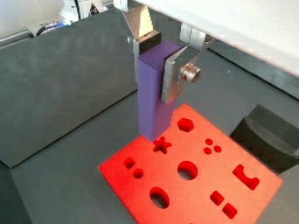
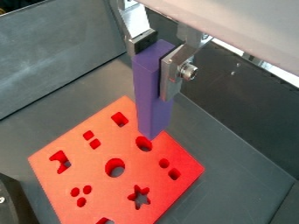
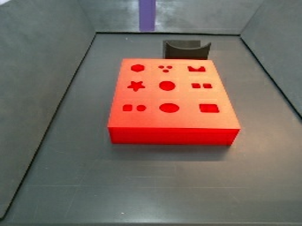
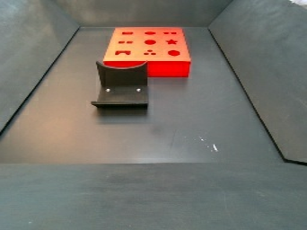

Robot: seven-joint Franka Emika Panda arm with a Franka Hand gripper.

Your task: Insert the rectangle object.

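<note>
My gripper (image 1: 160,59) is shut on the rectangle object (image 1: 153,105), a long purple-blue bar that hangs upright from the fingers. Both wrist views show it, with the silver fingers clamped on its upper part (image 2: 156,57). The bar (image 2: 152,101) hangs above the red block (image 2: 111,175) with shaped holes, and its lower end is clear of the block's top. In a side view only the bar's lower end (image 3: 147,13) shows at the top edge, beyond the red block (image 3: 171,97). The gripper itself is out of both side views.
The dark fixture (image 4: 120,85) stands on the grey floor in front of the red block (image 4: 150,49) and also shows behind it (image 3: 184,47) and beside it (image 1: 268,131). Sloped grey walls (image 3: 71,62) ring the floor.
</note>
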